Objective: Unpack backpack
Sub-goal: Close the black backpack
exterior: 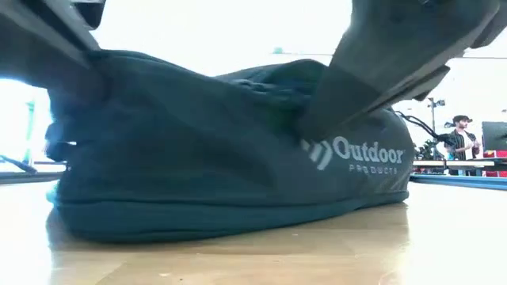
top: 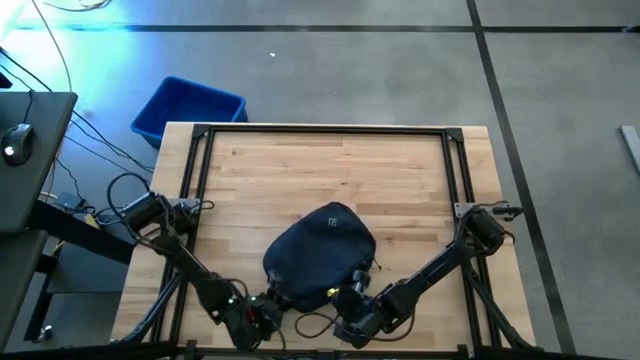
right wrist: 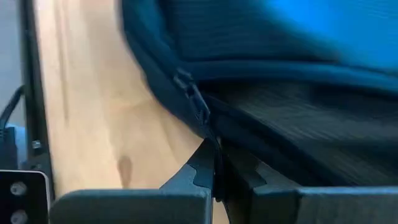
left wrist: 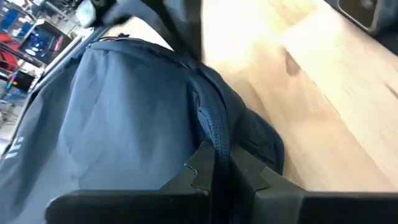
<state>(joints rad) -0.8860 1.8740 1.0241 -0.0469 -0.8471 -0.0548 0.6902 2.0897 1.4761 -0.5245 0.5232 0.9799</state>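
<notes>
The dark navy backpack [top: 320, 252] lies flat on the wooden table close to its near edge. The low view shows its white "Outdoor Products" label [exterior: 368, 154]. My left gripper [top: 262, 306] is at the backpack's near-left edge and is shut on a ribbed band of the bag. My right gripper [top: 350, 300] is at the near-right edge and is shut on the cord of the zipper pull. In the low view both arms come down over the backpack [exterior: 198, 166] and hide its top. My left gripper [left wrist: 214, 167] pinches a narrow ribbed blue band [left wrist: 216, 140] at the backpack's edge between its two fingers. The band runs along the fingers and out onto the bag. The backpack [left wrist: 124, 112] rests on the table. My right gripper [right wrist: 216, 169] pinches the thin cord of the backpack's zipper pull [right wrist: 214, 142] between its two fingers, just below the zipper pull [right wrist: 191, 93]. The fingers come in low from the table's near side. The bag lies on the table.
A bright-blue plastic bin [top: 188, 108] stands on the floor beyond the table's far-left corner. Black frame rails [top: 325, 130] run along the tabletop's far and side edges. Cables [top: 312, 322] lie at the near edge. A person [exterior: 459, 138] stands far back in the room.
</notes>
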